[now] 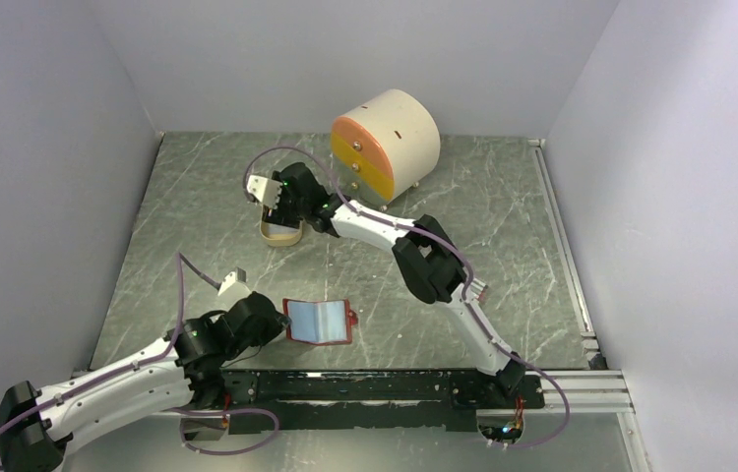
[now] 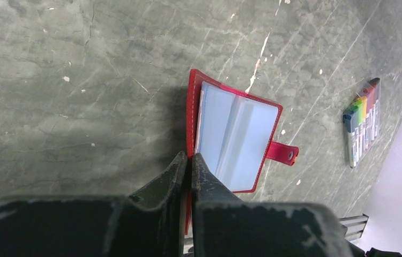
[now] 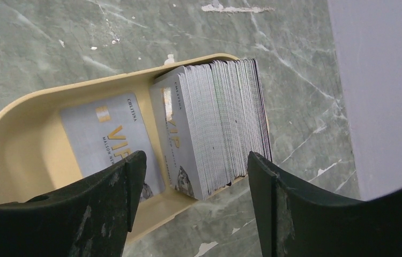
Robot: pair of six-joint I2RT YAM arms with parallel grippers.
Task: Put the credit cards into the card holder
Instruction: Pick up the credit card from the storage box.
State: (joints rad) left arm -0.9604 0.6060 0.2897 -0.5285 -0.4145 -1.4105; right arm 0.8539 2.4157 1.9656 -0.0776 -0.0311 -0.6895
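The card holder (image 2: 239, 142) lies open at lower centre, pockets empty; the left gripper (image 2: 188, 163) pinches its cover edge. The right gripper (image 3: 194, 156), fingers spread, hangs over the credit cards (image 3: 215, 118) in the tan tray (image 3: 22, 139); none transferred.

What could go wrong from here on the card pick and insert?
1. The right fingers stand open over a tightly packed stack of cards on edge; closing could grab several at once.
2. The stack stands at one end of the tan tray; a nudge could topple it or shift the tray.
3. The left fingers pinch only the edge of the open card holder; pushing a card in might make it pivot or slip.
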